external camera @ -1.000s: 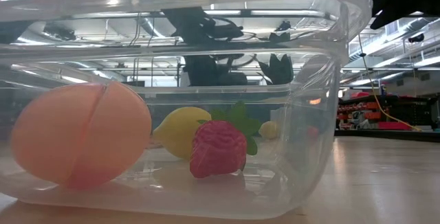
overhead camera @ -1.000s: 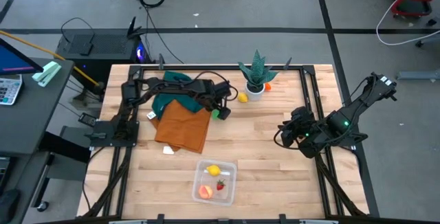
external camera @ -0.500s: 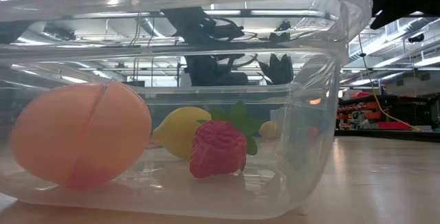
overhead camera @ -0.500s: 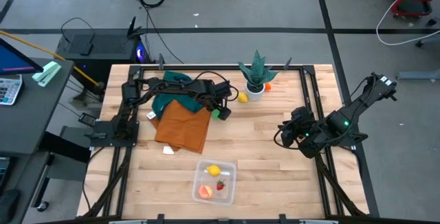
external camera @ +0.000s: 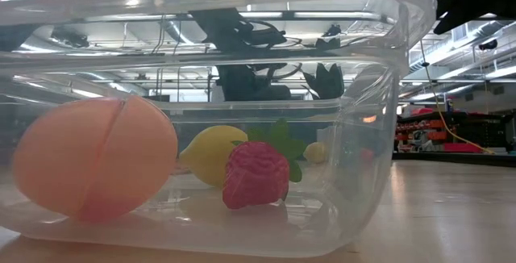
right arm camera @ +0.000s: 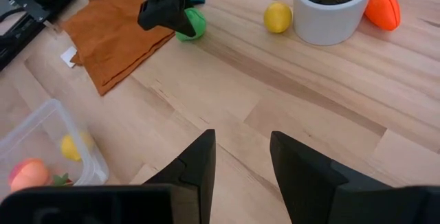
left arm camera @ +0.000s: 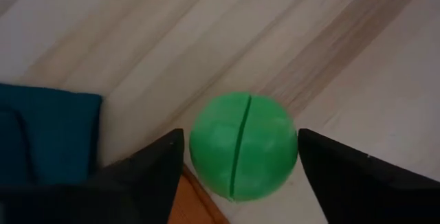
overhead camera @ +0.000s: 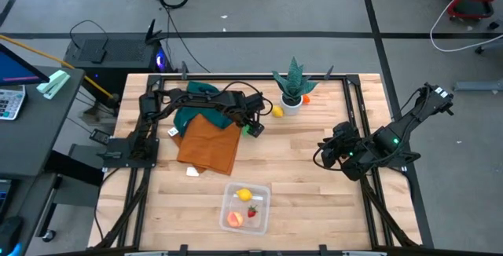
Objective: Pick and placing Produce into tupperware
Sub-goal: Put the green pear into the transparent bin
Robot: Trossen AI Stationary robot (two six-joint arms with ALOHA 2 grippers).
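Low view sits right against the tupperware (external camera: pixel 379 93), whose clear wall fills most of the picture. Through it show a peach-coloured fruit (external camera: pixel 95 166), a red strawberry (external camera: pixel 256 174) with a green leafy top, and a yellow lemon (external camera: pixel 211 154) behind the strawberry. Of the loose produce farther up the table, a small yellow fruit is seen from here, just right of the strawberry, and an orange-red piece faintly.

High view gives the layout that the low one cannot. The tupperware (overhead camera: pixel 265 214) lies at the near edge of the table (overhead camera: pixel 306 177) with the same three pieces in it. Beyond the tupperware an orange cloth (overhead camera: pixel 208 142) lies partly over a teal cloth (overhead camera: pixel 191 115). At the cloth's far right corner the left gripper (overhead camera: pixel 253 127) is down at a green ball (overhead camera: pixel 255 129). Farther from the tupperware stand a white plant pot (overhead camera: pixel 291 101) with a spiky green plant, a small yellow fruit (overhead camera: pixel 277 111) just beside it, and an orange piece (overhead camera: pixel 306 97) on its other side. The right gripper (overhead camera: pixel 328 152) waits to the right of the tupperware, well apart from all produce.

Left wrist view alone shows the grip closely: the two dark fingers (left arm camera: pixel 155 169) stand either side of the green ball (left arm camera: pixel 242 145), which has a seam down its middle, and look to touch its sides; whether they press it firmly I cannot tell.

Right wrist view shows its own fingers (right arm camera: pixel 199 162) a narrow gap apart with nothing between them, bare wood ahead, and the left gripper (right arm camera: pixel 177 23) over the green ball (right arm camera: pixel 192 25).
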